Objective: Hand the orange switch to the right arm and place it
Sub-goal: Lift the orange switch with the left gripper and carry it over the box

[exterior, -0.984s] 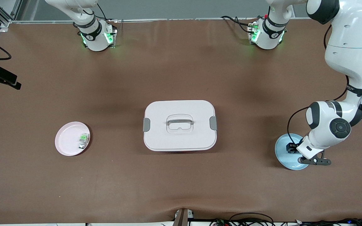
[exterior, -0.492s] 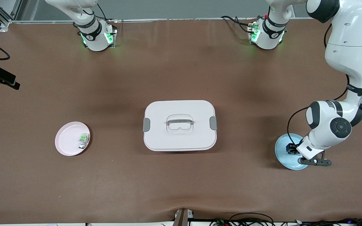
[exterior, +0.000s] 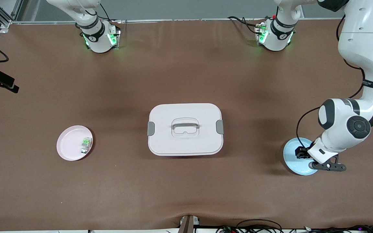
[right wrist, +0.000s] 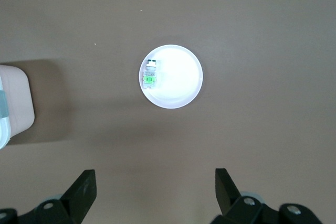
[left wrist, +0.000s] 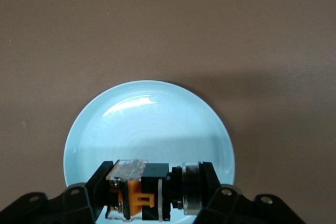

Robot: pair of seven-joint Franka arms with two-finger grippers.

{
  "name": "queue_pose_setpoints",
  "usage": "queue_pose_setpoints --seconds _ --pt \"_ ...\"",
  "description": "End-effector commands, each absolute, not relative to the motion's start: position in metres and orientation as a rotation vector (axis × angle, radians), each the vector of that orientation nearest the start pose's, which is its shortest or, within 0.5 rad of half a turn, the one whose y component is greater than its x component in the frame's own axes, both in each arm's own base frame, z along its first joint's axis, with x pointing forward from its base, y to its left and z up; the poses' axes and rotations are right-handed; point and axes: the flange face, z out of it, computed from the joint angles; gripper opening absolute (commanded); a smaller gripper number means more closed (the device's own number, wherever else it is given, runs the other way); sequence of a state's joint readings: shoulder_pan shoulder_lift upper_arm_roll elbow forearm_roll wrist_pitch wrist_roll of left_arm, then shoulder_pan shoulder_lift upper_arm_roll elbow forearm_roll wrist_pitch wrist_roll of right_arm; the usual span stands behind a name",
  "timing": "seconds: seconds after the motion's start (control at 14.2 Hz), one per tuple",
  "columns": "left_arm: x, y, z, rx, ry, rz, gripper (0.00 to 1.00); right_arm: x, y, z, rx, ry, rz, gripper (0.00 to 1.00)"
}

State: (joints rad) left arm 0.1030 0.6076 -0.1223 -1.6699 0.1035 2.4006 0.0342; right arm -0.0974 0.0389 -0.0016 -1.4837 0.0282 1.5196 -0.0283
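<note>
the orange switch is being gripped between the fingers of the left end effector, just above the pale blue plate at the left arm's end of the desk. in the left wrist view the jaws are being seen closed on the two ends of the part, with the orange bands and black body lying crosswise between them and the plate's surface showing bare underneath.

the switch is being judged as light, rigid and hard-shelled, with smooth plastic and a metal ring that could be slipping under a loose pinch. being so small, little free surface is being left for a second grip; the exposed middle of the body, across its flat sides, is being judged the best place for the right end effector to be taking hold during the handover.

the right end effector is being held wide open and empty at the far left edge of the desk, away from the pink plate, which is carrying a pale green and clear part; that arm is waiting. a lidded white box is sitting between the two plates.

compared with a second ago, the left arm's elbow and wrist are being shown shifted slightly toward the desk's edge and raised, suggesting the switch is being lifted off the blue plate; the closed grip is being kept unchanged, and the right end effector is being kept open
</note>
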Motion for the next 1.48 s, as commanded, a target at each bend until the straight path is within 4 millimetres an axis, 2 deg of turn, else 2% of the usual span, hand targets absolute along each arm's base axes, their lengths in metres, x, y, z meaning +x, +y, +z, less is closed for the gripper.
queue_pose_setpoints --seconds 0.0,0.21,0.42,0.56,0.84,0.91,0.98,1.05,1.12,1.27,1.41 --pt "0.687 -0.012 0.299 -3.176 0.087 -0.169 0.0 0.557 -0.062 0.647 -3.102 0.15 -0.037 1.0" --pt "0.681 -0.022 0.331 -3.211 -0.033 -0.112 0.0 0.559 -0.066 0.645 -3.116 0.147 -0.034 1.0" --pt "0.677 -0.044 0.355 -3.261 -0.207 -0.072 0.0 0.557 -0.065 0.665 -3.115 0.138 -0.091 1.0" --pt "0.676 -0.059 0.37 -3.293 -0.364 -0.044 0.0 0.557 -0.062 0.667 -3.117 0.129 -0.094 1.0" --pt "0.669 -0.114 0.394 -3.307 -0.629 -0.011 0.0 0.551 -0.053 0.662 -3.107 0.104 -0.006 1.0" --pt "0.667 -0.13 0.396 -3.307 -0.689 0.005 0.0 0.553 -0.053 0.655 -3.105 0.107 0.018 1.0" --pt "0.665 -0.144 0.401 -3.307 -0.75 0.014 0.0 0.557 -0.055 0.638 -3.088 0.109 0.098 1.0" --pt "0.662 -0.16 0.407 -3.306 -0.81 0.026 0.0 0.558 -0.056 0.634 -3.075 0.114 0.125 1.0" --pt "0.658 -0.175 0.411 -3.3 -0.878 0.044 0.0 0.559 -0.06 0.632 -3.072 0.121 0.13 1.0" --pt "0.647 -0.211 0.424 -3.277 -1.023 0.113 0.0 0.559 -0.054 0.633 -3.061 0.107 0.128 1.0" --pt "0.632 -0.253 0.437 -3.23 -1.168 0.212 0.0 0.558 -0.052 0.635 -3.069 0.098 0.125 1.0"
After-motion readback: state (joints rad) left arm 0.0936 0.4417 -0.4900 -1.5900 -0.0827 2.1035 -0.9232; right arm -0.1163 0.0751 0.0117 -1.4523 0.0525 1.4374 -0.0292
